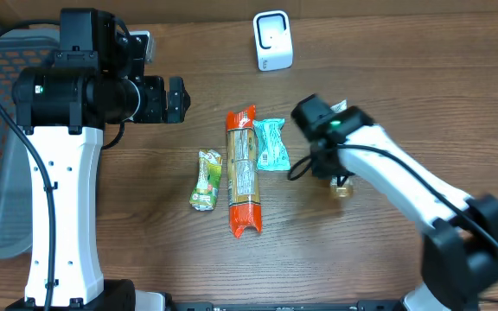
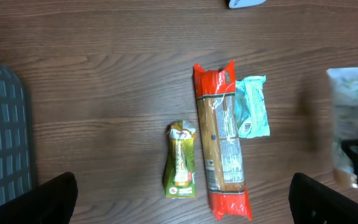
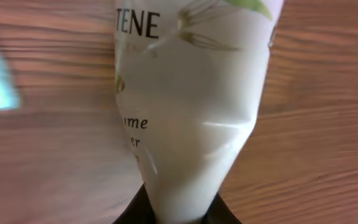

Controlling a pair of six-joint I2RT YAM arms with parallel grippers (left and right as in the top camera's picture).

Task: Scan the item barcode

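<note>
Overhead and left wrist both look down on the orange packet (image 1: 243, 171); right wrist views a tube (image 3: 191, 124) close-up

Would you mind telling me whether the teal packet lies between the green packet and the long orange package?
No, the long orange package lies between the green packet and the teal packet.

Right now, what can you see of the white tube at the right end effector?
The white tube looks like glossy soft plastic, printed with dark letters ending in TENE, smaller script and a green leaf. Its wall is creased just above where the right end effector pinches it. Overhead, a gold cap pokes out below the end effector. Whether it rests on the table is unclear.
</note>
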